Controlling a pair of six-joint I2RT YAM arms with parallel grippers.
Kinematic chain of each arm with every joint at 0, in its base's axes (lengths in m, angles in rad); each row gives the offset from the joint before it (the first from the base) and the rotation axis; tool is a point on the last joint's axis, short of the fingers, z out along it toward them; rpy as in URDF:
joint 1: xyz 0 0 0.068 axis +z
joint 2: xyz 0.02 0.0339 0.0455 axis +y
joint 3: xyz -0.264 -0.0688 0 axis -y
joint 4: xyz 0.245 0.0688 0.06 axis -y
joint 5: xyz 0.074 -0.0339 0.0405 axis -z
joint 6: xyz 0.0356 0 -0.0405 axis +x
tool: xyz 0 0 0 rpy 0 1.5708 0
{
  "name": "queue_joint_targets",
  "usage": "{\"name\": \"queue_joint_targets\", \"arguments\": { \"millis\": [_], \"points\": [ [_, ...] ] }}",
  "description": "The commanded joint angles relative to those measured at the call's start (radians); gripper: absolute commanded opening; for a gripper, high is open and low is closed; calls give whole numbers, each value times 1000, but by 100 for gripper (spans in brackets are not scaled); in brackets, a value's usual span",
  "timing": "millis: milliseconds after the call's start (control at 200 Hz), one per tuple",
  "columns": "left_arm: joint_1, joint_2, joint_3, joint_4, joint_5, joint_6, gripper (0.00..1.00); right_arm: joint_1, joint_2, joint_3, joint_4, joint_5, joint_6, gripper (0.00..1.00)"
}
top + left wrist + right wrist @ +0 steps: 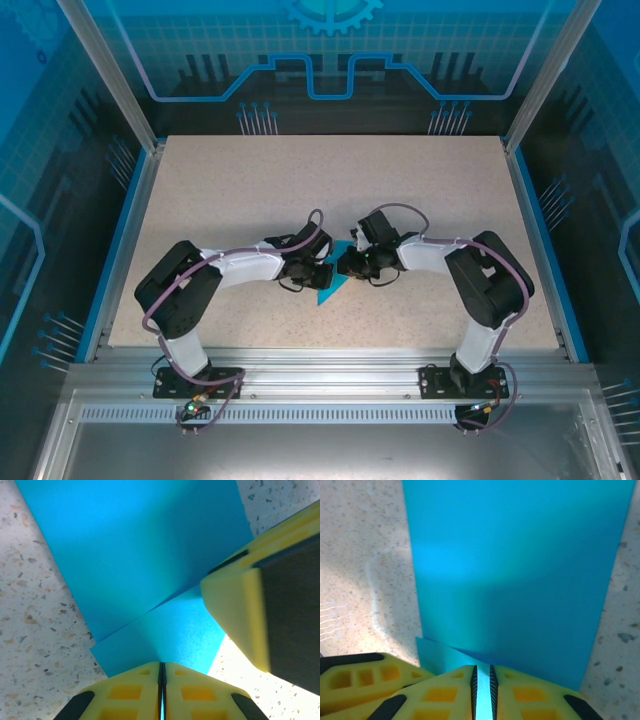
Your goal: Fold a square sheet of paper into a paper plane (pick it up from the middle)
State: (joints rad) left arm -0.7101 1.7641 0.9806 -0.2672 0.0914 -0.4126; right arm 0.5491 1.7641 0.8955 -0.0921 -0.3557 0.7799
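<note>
- At the centre of the top view, the teal-blue sheet of paper (pixel 331 289) lies on the speckled counter (pixel 250 180) between the two arm tips. It is partly folded, with one layer lapping over another.
- The left fingers (pixel 125 692) are slightly open over the sheet's near folded edge. The right fingers (pixel 530 695) are slightly open over another edge, with a sliver of teal showing in their gap.
- Neither gripper has closed on the paper yet. Once they close, a pull apart could tear the thin sheet or slide it out, skewing the crease.
- Lifting from these edges may let the lapped layer spring open.
- The two sets of fingers sit just beside each other, so a wrist turn could knock them together and drag the sheet.
- Purple cables (pixel 315 215) loop above the wrists and might snag on a twist.
- The aluminium rail (pixel 320 375) at the bottom of the frame and the blue enclosure walls (pixel 60 200) stand well apart and, by my reading, block nothing.
</note>
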Motion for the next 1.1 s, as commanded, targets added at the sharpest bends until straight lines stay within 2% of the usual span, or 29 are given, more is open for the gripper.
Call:
{"name": "queue_joint_targets", "arguments": {
  "millis": [0, 245, 415, 565, 730, 1095],
  "points": [
    [-5, 21, -25, 22, -7, -9, 11, 4, -80, -7, -29, -32, -20, 18],
    [-5, 11, -39, 36, -1, -10, 12, 51, -63, -48, 14, -38, 34, 17],
    [-5, 13, -34, 36, 7, -3, 12, 51, 11, -72, 105, -95, 63, 15],
    [-6, 27, -23, 22, 10, 6, 12, 52, 52, -68, 50, -29, 50, 14],
    [-5, 40, -29, 14, 8, 8, 10, 54, 16, -66, -31, 43, 24, 14],
    [-6, 35, -57, 23, 21, -3, 5, 88, -43, -29, 5, -62, 29, 14]
  ]
}}
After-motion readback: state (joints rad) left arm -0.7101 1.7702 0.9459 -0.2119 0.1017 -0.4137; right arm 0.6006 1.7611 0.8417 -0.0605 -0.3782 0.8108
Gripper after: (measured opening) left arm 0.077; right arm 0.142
